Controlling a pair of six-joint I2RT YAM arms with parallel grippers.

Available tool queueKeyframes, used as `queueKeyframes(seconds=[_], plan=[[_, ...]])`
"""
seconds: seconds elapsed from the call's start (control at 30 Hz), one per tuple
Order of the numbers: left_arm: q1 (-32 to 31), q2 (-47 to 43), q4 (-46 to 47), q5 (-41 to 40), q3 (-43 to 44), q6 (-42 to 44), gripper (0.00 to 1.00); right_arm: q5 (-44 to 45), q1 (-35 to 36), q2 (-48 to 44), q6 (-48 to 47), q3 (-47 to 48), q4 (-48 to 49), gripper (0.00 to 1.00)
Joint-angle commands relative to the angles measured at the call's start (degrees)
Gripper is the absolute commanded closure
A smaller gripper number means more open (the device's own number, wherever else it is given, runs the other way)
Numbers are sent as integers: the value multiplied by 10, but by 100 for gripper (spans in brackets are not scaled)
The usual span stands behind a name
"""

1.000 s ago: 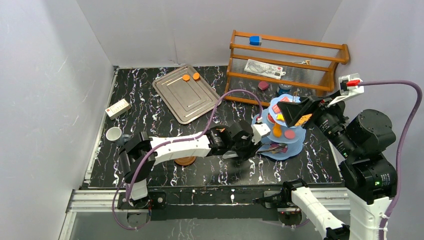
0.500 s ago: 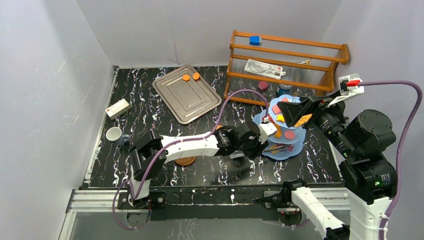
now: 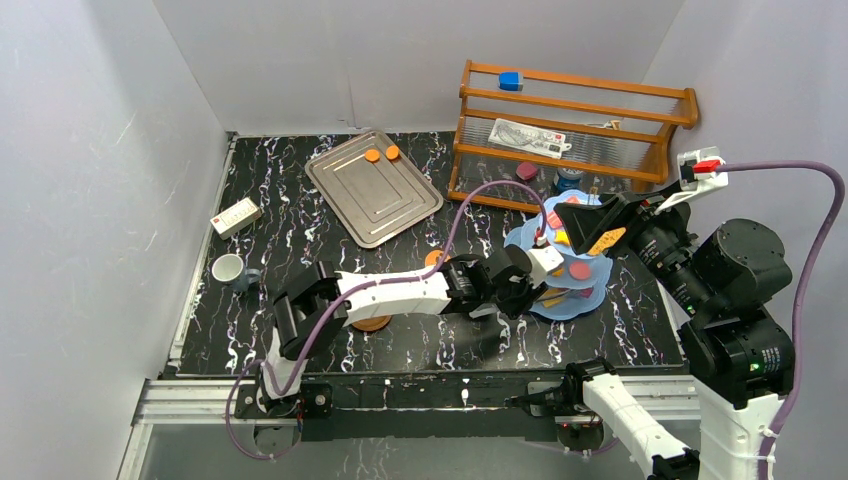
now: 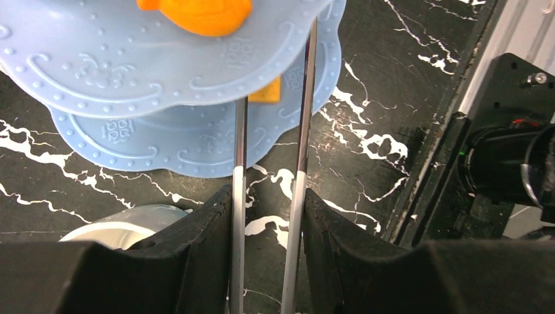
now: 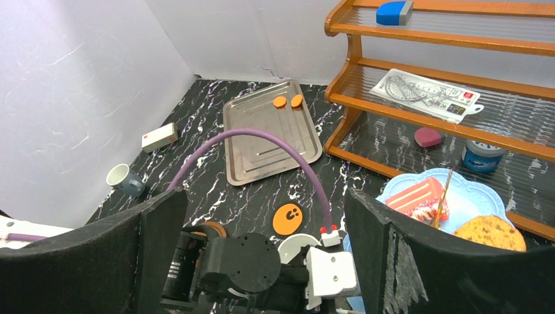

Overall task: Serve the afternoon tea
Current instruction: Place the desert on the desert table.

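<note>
Apparently past halfway: found pastries point(image 3: 579, 269) across the light-blue stand point(image 3: 585, 303), but two orange pieces point(image 3: 372, 155) left on the tray point(image 3: 385, 200) and the white mug point(image 3: 227, 268) well apart, unserved. Noted left gripper point(image 4: 268, 203) clamped on tongs point(image 4: 238, 216) reaching under a tier, right gripper point(image 5: 265, 196) wide apart, empty.

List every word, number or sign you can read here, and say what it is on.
No text reads clearly enough to quote.
light-blue stand: embossed marks on the rim, illegible.
white printed card: print too small.
white box: red marks, too small.
orange disc: black dots, no letters.
</note>
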Motion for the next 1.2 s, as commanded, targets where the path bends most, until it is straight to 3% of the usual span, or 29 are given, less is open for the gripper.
queueKeyframes(seconds=[0.0, 0.2, 0.33, 0.57, 0.8, 1.17], plan=[[-2, 7, 41, -24, 34, -2, 99, 1, 3, 5, -10, 8, 45, 1], [-3, 24, 47, -31, 46, -3, 96, 1, 3, 3, -11, 9, 43, 1], [-3, 37, 47, -34, 59, 2, 88, 9, 3, 1, -15, 13, 38, 1], [-3, 57, 42, -40, 78, 9, 86, 9, 3, 1, -15, 16, 35, 1], [-3, 51, 35, -37, 71, 11, 73, 6, 3, 1, -15, 15, 38, 1], [-5, 36, 15, -20, 63, 13, 64, 4, 3, -2, -9, 9, 44, 1]])
